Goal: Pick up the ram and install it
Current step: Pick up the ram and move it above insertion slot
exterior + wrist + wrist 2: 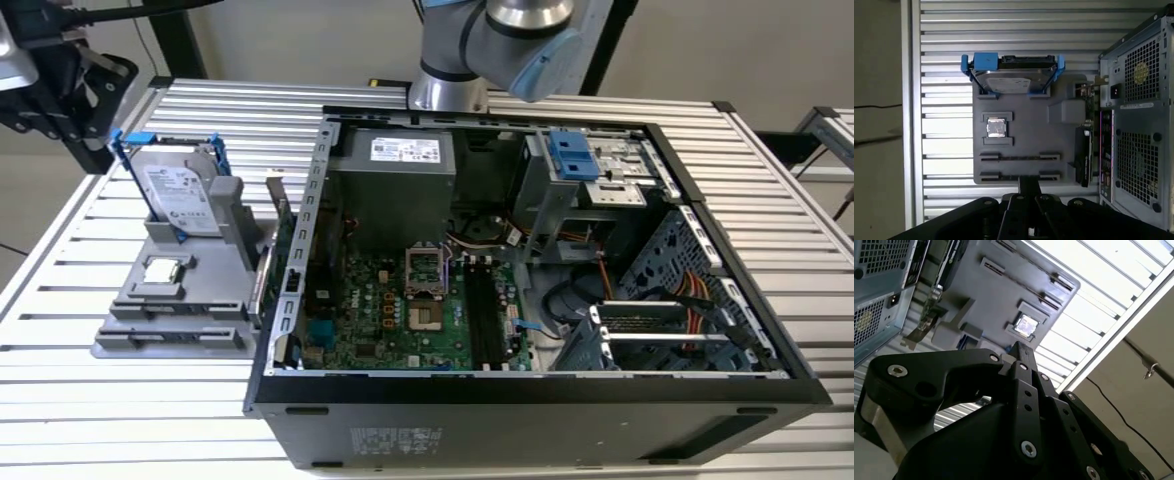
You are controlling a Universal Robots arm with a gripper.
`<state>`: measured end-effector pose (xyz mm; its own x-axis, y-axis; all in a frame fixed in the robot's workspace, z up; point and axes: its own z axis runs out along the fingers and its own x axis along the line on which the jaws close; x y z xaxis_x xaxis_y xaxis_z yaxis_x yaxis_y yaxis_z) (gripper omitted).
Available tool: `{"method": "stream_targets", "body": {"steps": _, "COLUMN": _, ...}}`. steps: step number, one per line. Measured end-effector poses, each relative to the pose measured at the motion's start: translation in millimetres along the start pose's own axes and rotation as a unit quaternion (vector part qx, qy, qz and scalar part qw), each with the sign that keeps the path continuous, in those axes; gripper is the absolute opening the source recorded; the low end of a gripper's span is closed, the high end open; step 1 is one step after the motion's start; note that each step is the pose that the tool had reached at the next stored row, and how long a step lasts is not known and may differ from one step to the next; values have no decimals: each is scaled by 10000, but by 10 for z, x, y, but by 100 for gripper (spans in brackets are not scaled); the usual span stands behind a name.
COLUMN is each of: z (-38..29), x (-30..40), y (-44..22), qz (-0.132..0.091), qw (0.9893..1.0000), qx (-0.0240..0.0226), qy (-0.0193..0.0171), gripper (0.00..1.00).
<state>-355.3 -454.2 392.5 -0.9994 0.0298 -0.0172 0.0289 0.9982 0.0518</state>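
While the tool (1029, 184) hangs well above the slatted metal surface (134, 420), its fingers look pressed together with nothing between them in both wrist views, so I judge it empty. Beneath it and well apart sits a grey parts fixture (1054, 135). The ram (1019, 157) appears to stand on edge there, a thin dark strip running between two pairs of end brackets. Seen edge-on like this, its colour and chips cannot be made out. A second bracket row nearer the tool, partly behind the fingertip, looks much the same, so which row holds the stick is not certain. Farther from the tool on the same fixture are a square silver processor (995, 127) in its own pocket and, beyond that, a hard drive (1011, 80) in a blue frame, propped upright. To one side of the fixture a dark expansion card (1085, 150) stands between it and the open desktop computer case (534, 410). In the exterior view the case lies on its side with the motherboard (387, 310) exposed, and the long black memory slots (478, 310) look unfilled, though that is hard to confirm from here. As a judgement, the task is at its very start: the stick is not gripped or lifted, the tool is nowhere near contact, and both the pick-up and the seating in a slot are yet to be done.
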Motion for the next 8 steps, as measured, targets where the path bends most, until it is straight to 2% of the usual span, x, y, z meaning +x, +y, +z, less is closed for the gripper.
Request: {"method": "stream_targets", "body": {"steps": 8, "z": -4, "x": 14, "y": -74, "qz": 0, "qw": 10000, "qx": -2, "qy": 0, "gripper": 0}}
